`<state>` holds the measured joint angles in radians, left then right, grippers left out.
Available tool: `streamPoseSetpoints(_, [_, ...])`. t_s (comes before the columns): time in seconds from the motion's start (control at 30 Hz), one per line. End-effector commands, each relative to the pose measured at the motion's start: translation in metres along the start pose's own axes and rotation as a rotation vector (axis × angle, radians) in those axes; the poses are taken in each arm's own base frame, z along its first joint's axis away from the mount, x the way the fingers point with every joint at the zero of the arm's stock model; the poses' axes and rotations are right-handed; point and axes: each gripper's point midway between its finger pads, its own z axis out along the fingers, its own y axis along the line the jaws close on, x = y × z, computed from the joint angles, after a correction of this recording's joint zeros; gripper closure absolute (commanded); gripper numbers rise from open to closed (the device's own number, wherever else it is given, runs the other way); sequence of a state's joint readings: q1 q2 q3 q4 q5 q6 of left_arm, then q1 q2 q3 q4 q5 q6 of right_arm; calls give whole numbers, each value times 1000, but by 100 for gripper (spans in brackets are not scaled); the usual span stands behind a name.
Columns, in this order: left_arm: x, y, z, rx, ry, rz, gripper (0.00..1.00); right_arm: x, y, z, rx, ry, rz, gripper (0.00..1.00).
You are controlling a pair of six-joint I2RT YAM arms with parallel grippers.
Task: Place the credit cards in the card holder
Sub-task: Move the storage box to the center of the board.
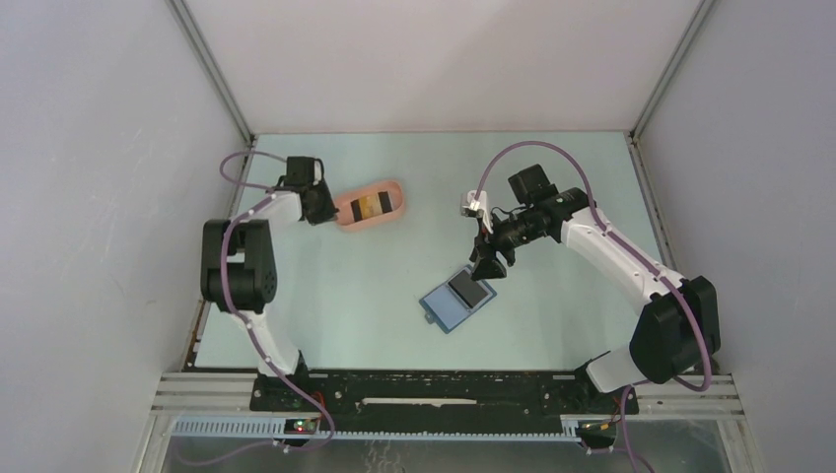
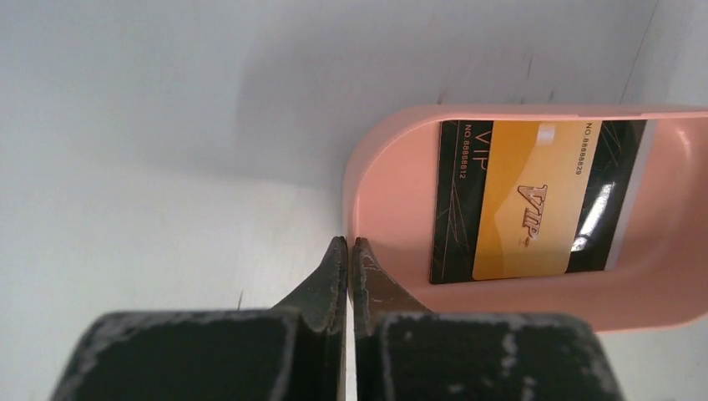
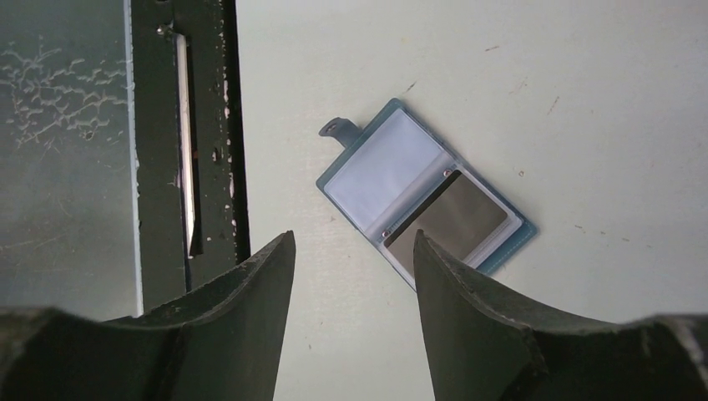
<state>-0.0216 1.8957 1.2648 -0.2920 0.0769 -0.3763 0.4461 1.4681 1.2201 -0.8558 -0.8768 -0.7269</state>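
Left gripper: my jaws are closed on the near rim of the pink oval plastic tray.
Tray contents, just ahead of my tips: gold-orange VIP card lying on black card; neither lifted.
Right gripper: my jaws wide, empty, above the open blue folding card holder.
Cards filed: none I can confirm.
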Motion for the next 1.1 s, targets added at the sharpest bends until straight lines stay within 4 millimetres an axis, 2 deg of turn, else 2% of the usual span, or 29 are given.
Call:
streamPoseSetpoints(0.0, [0, -20, -54, 41, -142, 2, 100, -3, 7, 2, -47, -24, 22, 38])
streamPoseSetpoints(0.17, [43, -21, -89, 21, -190, -6, 100, -1, 6, 7, -65, -24, 51, 40])
streamPoseSetpoints(0.3, [86, -20, -108, 12, -201, -16, 100, -3, 3, 13, -80, -41, 89, 43])
streamPoseSetpoints(0.37, [108, -12, -114, -2, -196, -34, 100, -7, 1, 18, -81, -60, 111, 44])
streamPoseSetpoints(0.53, [143, -1, -123, -11, -200, -90, 100, -32, 0, 32, -89, -128, 157, 44])
streamPoseSetpoints(0.77, [170, 19, -124, -101, -208, -187, 100, -76, -2, 72, -125, -204, 304, 44])
streamPoseSetpoints(0.93, [176, 26, -130, -123, -231, -253, 100, -90, -19, 112, -104, -147, 502, 40])
streamPoseSetpoints(1.07, [180, 30, -136, -150, -237, -307, 100, -99, -29, 138, -27, -94, 564, 36])
